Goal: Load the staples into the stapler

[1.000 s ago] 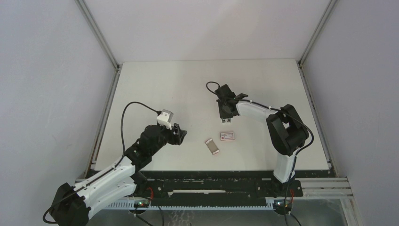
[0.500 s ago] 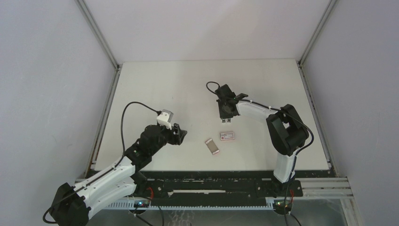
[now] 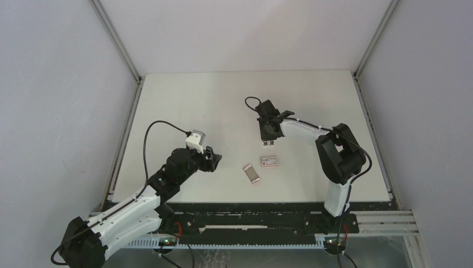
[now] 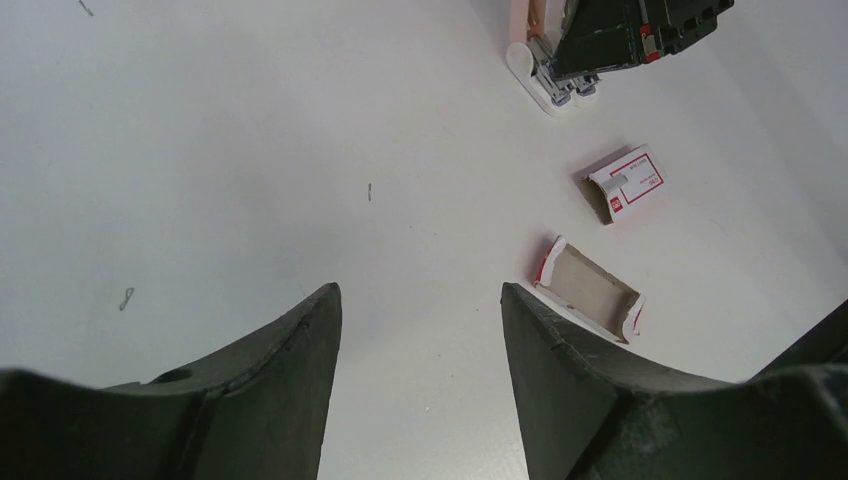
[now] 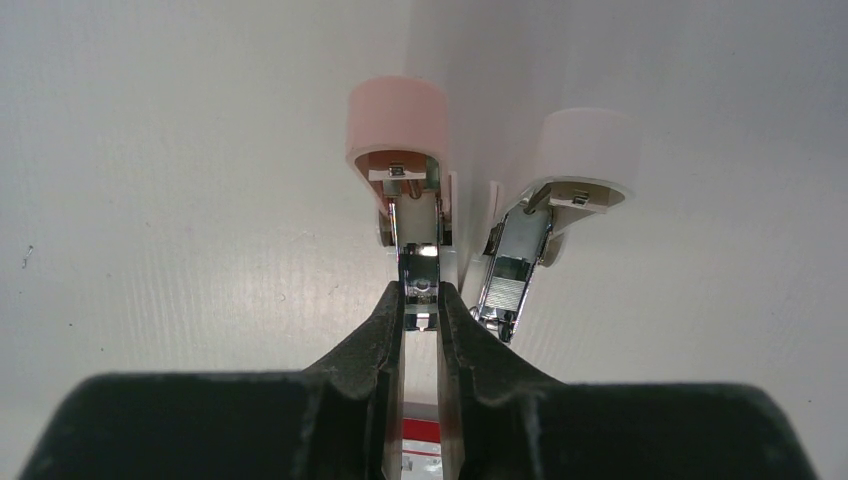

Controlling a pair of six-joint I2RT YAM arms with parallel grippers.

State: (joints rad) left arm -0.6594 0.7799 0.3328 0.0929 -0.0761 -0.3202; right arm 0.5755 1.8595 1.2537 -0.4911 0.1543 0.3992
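Observation:
A small pink stapler stands opened on the table. My right gripper is shut on its metal rail. A white-capped stapler stands just to its right. Its channel holds a ribbed silvery strip, and I cannot tell whether these are the staples. From above, my right gripper covers the staplers. The pink-red carton sleeve and its slide-out tray, which looks bare inside, lie apart from each other. My left gripper hovers open to the tray's left.
From above, the carton sleeve and tray lie nearer to me than my right gripper, with my left gripper to their left. A tiny bent wire lies on the white table. Grey walls close in the table on three sides.

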